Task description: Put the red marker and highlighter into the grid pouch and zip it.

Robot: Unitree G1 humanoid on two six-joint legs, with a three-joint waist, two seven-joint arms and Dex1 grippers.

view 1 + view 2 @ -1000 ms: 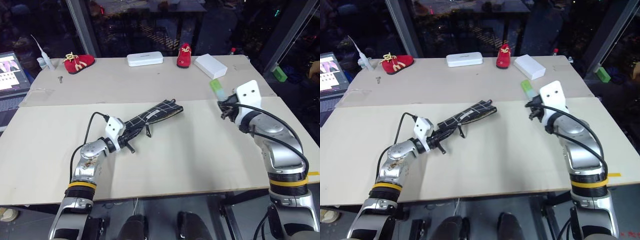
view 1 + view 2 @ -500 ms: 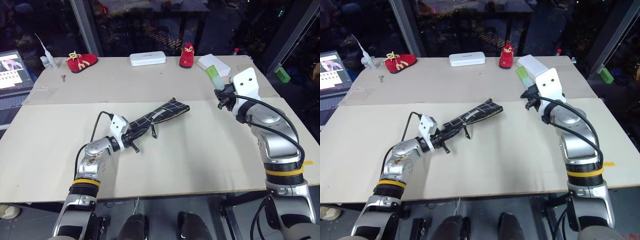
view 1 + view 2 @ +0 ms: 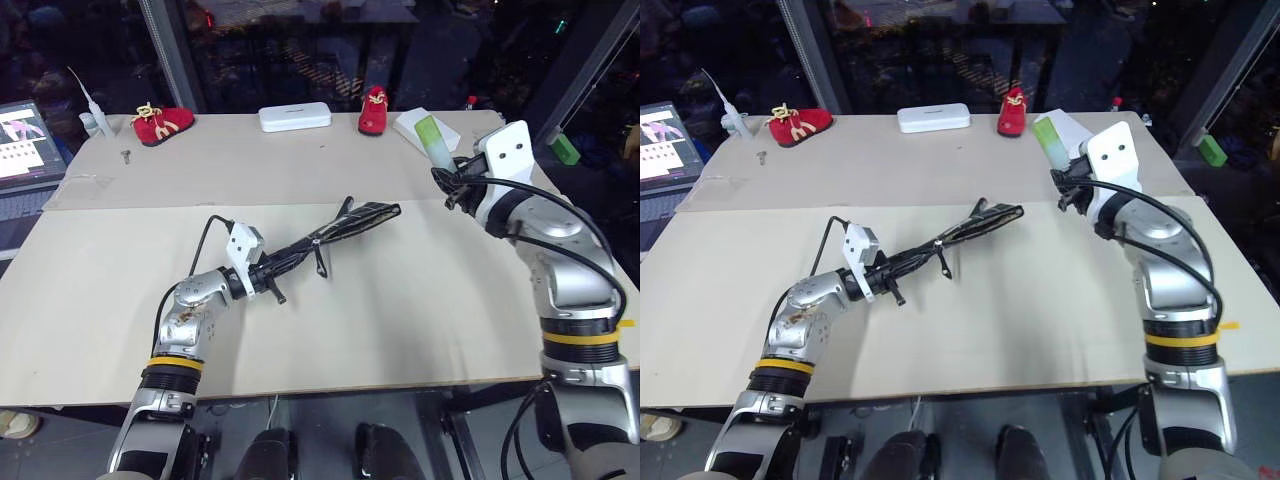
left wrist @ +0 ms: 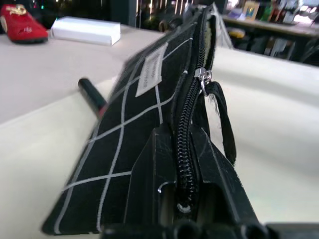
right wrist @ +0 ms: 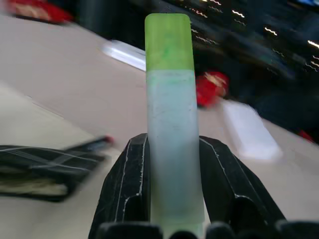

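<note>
My left gripper (image 3: 266, 276) is shut on the near end of the grid pouch (image 3: 345, 226), holding it on edge, zipper side up, and pointing toward the table's middle. In the left wrist view the zipper pull (image 4: 201, 74) sits partway along the pouch (image 4: 139, 119), which gapes beyond it. The red marker (image 4: 91, 95) lies on the cardboard just behind the pouch, also seen as the red marker (image 5: 93, 144). My right gripper (image 3: 450, 186) is raised at the right, shut on the highlighter (image 3: 430, 140). The highlighter's (image 5: 169, 114) green cap points out past the fingers.
At the table's far edge stand a white hard case (image 3: 295, 118), two red shoes (image 3: 160, 124) (image 3: 372, 109) and a white box (image 3: 452, 130). A laptop (image 3: 20, 140) sits far left. Two cardboard sheets (image 3: 400, 320) cover the table.
My left gripper has risen a little and rolled the pouch from flat onto its edge. My right gripper has lifted the highlighter higher and turned it. The camera has shifted slightly.
</note>
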